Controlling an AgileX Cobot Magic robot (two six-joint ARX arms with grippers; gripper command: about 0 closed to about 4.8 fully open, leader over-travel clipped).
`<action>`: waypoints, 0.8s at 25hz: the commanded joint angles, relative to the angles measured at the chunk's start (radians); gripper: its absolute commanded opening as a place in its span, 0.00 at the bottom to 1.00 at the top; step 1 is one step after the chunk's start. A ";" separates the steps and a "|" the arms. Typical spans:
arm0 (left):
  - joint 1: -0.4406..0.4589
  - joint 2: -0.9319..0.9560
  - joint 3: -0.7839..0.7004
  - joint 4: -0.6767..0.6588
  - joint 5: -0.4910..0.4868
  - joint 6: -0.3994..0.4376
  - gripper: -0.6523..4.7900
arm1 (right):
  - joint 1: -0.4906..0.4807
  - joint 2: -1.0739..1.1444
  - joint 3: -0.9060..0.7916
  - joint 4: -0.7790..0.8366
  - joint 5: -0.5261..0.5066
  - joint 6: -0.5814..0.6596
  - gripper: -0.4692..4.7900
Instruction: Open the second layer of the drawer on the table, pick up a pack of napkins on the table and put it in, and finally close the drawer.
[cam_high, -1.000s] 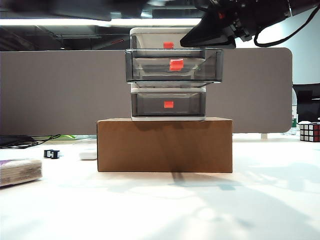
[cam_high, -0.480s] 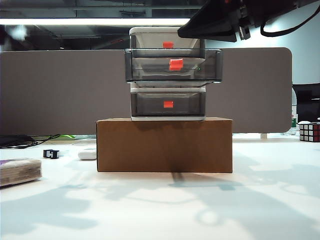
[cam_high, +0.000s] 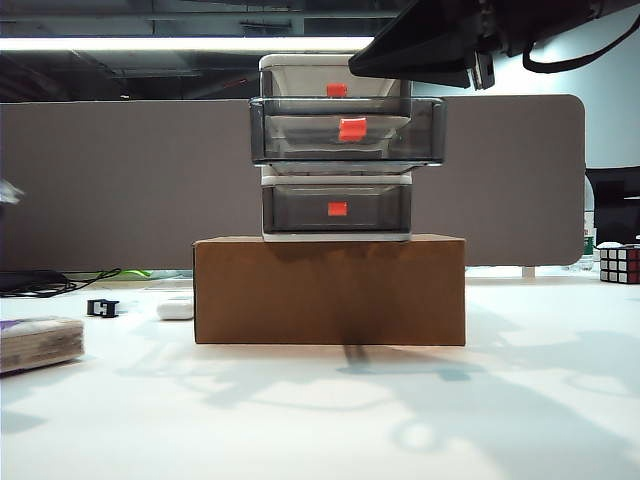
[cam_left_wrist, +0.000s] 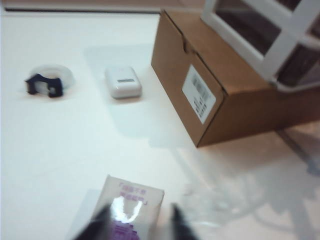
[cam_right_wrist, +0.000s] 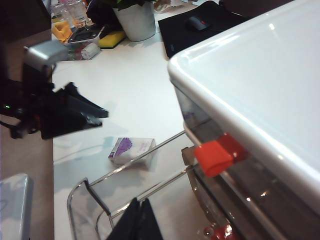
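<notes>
The second layer (cam_high: 347, 130) of the drawer (cam_high: 336, 148) stands pulled out, above the box (cam_high: 329, 290), so the judged next step is fetching the napkins (cam_high: 40, 343). The pack lies flat on the table (cam_high: 320, 420) at the far left of the exterior view, well apart from the box. In the left wrist view the napkins (cam_left_wrist: 129, 210) lie just ahead of the left gripper (cam_left_wrist: 137, 227), the pack's long axis running roughly in line with the reach, its purple print facing up. The left arm is clearly the nearer one. Its two fingertips (cam_left_wrist: 177, 222) show as dark blurs standing apart, one over each long side of the pack, not closed on anything; whether they touch the wrap cannot be told. The right gripper (cam_right_wrist: 137, 220) hangs over the open middle tray (cam_right_wrist: 120, 190), near the top red handle (cam_right_wrist: 215, 155); its fingertips appear pressed together and hold nothing. In the exterior view it (cam_high: 430, 50) shows high up, to the right of the cabinet
</notes>
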 joint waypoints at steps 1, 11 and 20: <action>-0.027 0.098 0.004 0.096 0.010 0.092 0.61 | 0.001 -0.005 0.006 0.001 -0.011 0.004 0.08; -0.121 0.400 0.004 0.200 -0.214 0.332 0.79 | 0.000 -0.004 0.006 -0.068 -0.029 -0.006 0.08; -0.134 0.592 0.029 0.276 -0.209 0.325 0.79 | 0.001 -0.004 0.006 -0.072 -0.029 -0.005 0.08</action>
